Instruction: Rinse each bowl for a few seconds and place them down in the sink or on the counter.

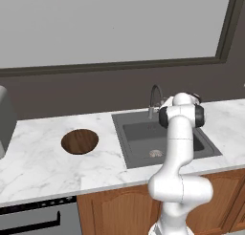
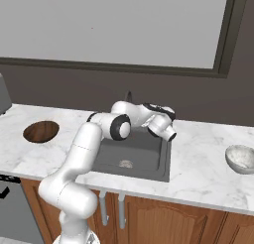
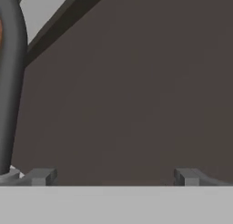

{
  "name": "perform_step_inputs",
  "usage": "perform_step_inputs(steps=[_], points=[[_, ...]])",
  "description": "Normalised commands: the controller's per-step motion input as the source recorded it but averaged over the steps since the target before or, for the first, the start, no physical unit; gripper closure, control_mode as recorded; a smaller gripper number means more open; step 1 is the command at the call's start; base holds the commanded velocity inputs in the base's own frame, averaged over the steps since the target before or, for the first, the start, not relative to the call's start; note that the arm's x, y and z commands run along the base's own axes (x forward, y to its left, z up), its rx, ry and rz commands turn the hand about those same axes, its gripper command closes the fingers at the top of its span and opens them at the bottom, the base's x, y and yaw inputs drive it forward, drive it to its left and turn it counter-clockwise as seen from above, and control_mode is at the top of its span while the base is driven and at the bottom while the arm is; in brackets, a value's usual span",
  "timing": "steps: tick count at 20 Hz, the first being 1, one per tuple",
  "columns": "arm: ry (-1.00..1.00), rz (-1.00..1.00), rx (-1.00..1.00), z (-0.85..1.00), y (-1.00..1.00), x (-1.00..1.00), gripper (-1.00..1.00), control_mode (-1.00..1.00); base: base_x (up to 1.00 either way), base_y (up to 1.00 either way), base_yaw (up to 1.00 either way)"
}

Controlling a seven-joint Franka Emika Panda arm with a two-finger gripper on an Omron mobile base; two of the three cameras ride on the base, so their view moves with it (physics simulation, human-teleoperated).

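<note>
Over the dark grey rectangular sink (image 2: pixel 149 161), the wide-open, empty claw (image 3: pixel 113 176) faces the far wall, nearer the pale grey-white round bowl (image 2: pixel 241 158) on the right of the white marble-look worktop (image 2: pixel 198 168) than the dark brown wood-like bowl (image 2: pixel 40 131) at far left.

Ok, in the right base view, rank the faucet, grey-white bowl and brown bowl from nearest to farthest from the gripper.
1. Faucet: just left of the open gripper, behind the sink.
2. Grey-white bowl: on the counter to the right.
3. Brown bowl: far left on the counter.

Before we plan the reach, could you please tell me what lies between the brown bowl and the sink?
Bare marble counter separates the brown bowl from the sink, seen in the left base view.
</note>
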Motion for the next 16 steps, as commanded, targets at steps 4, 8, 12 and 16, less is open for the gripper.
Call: perform_step_inputs(steps=[4, 8, 12, 16], points=[[0.2, -0.37, -0.11, -0.41, -0.3, 0.13, -1.0, -1.0, 0.0, 0.0, 0.0], [0.24, -0.37, -0.16, -0.38, -0.22, 0.14, -1.0, -1.0, 0.0, 0.0, 0.0], [0.23, -0.37, -0.16, -0.42, -0.2, 0.13, -1.0, -1.0, 0.0, 0.0, 0.0], [0.17, -0.38, -0.13, -0.66, -0.19, 0.06, -1.0, -1.0, 0.0, 0.0, 0.0]])
